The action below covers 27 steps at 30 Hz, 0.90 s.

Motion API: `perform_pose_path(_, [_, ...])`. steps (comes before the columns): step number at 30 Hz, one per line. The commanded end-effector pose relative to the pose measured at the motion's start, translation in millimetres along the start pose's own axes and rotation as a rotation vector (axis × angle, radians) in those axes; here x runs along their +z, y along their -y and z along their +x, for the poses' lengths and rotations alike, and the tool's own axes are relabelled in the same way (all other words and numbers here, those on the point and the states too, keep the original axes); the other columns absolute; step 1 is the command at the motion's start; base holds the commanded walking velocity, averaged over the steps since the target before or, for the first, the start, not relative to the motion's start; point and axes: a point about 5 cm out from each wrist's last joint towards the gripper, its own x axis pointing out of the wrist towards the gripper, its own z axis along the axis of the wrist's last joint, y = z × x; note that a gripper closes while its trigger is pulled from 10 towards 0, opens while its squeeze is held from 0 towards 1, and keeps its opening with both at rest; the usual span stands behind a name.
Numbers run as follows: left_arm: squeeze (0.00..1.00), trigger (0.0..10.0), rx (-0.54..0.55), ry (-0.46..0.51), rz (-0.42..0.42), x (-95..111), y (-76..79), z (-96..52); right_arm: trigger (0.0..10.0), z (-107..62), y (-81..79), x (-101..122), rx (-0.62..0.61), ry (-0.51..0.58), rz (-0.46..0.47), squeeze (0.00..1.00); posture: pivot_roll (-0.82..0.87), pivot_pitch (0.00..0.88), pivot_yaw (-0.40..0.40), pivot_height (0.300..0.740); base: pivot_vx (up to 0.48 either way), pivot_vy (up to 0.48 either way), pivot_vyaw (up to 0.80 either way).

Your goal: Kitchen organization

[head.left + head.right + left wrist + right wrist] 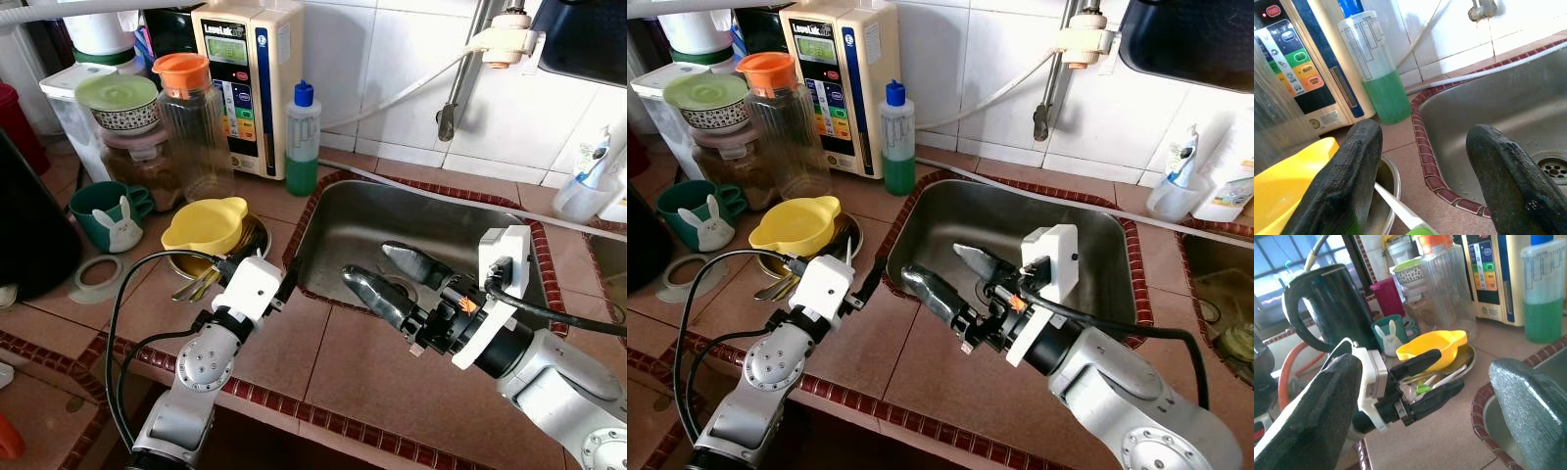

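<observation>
Left gripper (1427, 382) fingers apart over utensil (1422, 388) by yellow bowl (204, 223), right gripper (397, 277) spread empty over sink (509, 220); sloppy pinch could tip bowl.

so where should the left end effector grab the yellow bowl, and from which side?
Probably the yellow bowl's near rim, coming from the sink side. It sits upright in a metal dish with its lip exposed, and the left end effector is open right beside it. The jars and green mug crowd the far side.
</observation>
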Motion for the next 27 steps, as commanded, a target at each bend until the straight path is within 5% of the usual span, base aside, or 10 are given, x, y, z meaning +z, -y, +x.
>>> perform_pose_path(1, [0.0, 0.0, 0.005, 0.011, -0.001, 1.7, -0.2, 1.1, 10.0, -0.8, -1.2, 0.3, 0.003, -0.005, -0.018, 0.0, 0.05, 0.0, -0.019, 0.74, 0.0, 0.0, 0.0])
perform_pose_path(10, [0.0, 0.0, 0.01, 0.002, 0.003, 1.0, -0.4, 0.3, 10.0, -1.3, -0.1, -0.7, -0.004, -0.019, -0.02, 0.0, 0.05, 0.001, -0.022, 0.74, 0.0, 0.0, 0.0])
perform_pose_path(11, [0.0, 10.0, 0.033, -0.012, 0.02, 1.0, -3.3, -2.0, 10.0, -1.7, -0.1, -1.4, -0.005, -0.023, -0.022, 0.0, 0.05, 0.002, -0.022, 0.74, 0.0, 0.0, 0.0])
perform_pose_path(13, [0.0, 10.0, 0.045, -0.015, 0.021, 1.8, -5.0, -3.6, 10.0, -2.0, -0.1, -1.9, -0.005, -0.025, -0.022, 0.0, 0.05, 0.003, -0.023, 0.74, 0.0, 0.0, 0.0])
perform_pose_path(14, [0.99, 10.0, 0.055, -0.015, 0.023, 2.6, -6.5, -5.4, 10.0, -2.2, -0.1, -2.2, -0.006, -0.026, -0.022, 0.0, 0.05, 0.002, -0.023, 0.74, 0.0, 0.0, 0.0])
perform_pose_path(27, [1.0, 10.0, 0.02, -0.016, 0.028, 0.5, -3.1, -16.0, 10.0, -1.3, -1.4, -4.4, 0.002, -0.037, -0.028, 0.0, 0.05, 0.0, -0.021, 0.74, 0.0, 0.0, 0.0])
